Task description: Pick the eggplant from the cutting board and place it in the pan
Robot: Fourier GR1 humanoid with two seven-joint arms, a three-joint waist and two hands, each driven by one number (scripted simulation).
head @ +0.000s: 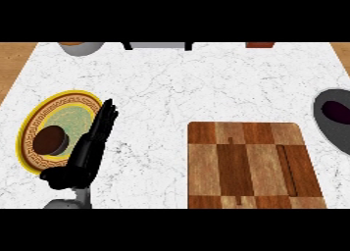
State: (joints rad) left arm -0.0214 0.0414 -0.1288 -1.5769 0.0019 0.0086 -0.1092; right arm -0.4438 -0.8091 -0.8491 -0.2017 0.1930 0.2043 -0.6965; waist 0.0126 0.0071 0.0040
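Eggplant [342, 112], a dark purple oblong with a glossy skin, lies inside the grey round pan [329, 132] far to the right of the robot's left hand [87, 152], well apart from it; the pan is cut off by the view's right edge, so only part of its bowl and rim shows, and the eggplant's far end runs close to that edge. Between hand and pan lies the brown checkered wooden cutting board [253, 164], its lower end cut by the view's bottom. The black left hand has its fingers straight and together, pointing up the white marbled counter [192, 83], and overlaps the right rim of the yellow round plate with a patterned border [51, 117] (a dark brown round thing [50, 139] sits on the plate, just left of the hand). The right hand does not show. Along the top edge, several cut-off objects are too partial to identify.
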